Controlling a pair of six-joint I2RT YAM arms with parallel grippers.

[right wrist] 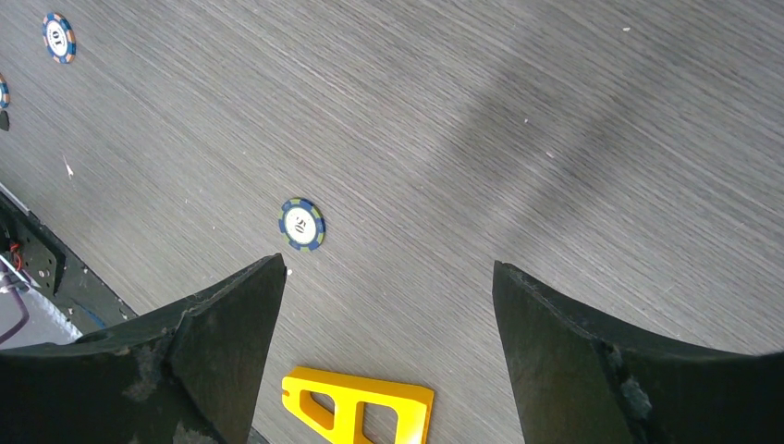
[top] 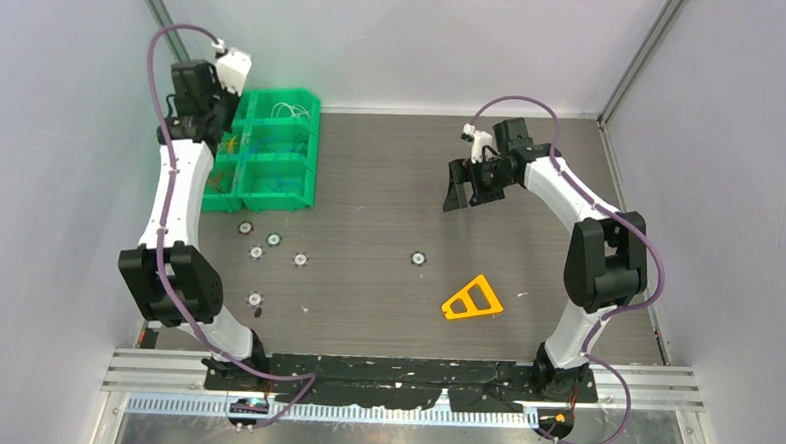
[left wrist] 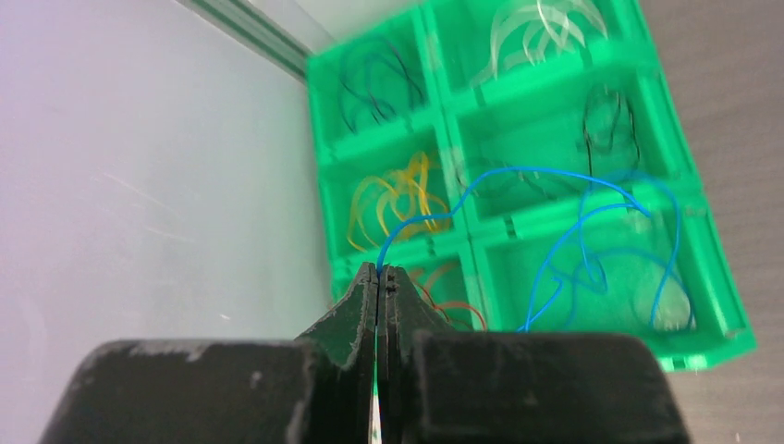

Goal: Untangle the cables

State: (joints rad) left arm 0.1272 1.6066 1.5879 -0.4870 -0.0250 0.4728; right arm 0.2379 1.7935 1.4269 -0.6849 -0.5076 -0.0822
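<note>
My left gripper (left wrist: 381, 270) is shut on a thin blue cable (left wrist: 518, 172), which arcs from the fingertips over a green compartment tray (left wrist: 462, 190) to a loose bunch of blue cables (left wrist: 601, 268) in one bin. Other bins hold yellow cables (left wrist: 398, 199), white cables (left wrist: 536, 32), black cables (left wrist: 610, 125), dark blue and black cables (left wrist: 379, 83) and red-orange cables (left wrist: 448, 291). In the top view the left gripper (top: 219, 114) hangs over the tray's (top: 280, 192) left side. My right gripper (top: 462, 190) is open and empty above the bare table, far from the tray.
Several poker chips (top: 273, 241) lie on the wood-grain table, one at the middle (top: 418, 257), also in the right wrist view (right wrist: 302, 224). A yellow triangular plastic piece (top: 472, 300) lies near the front right, also under the right gripper (right wrist: 361, 407). Walls enclose the table.
</note>
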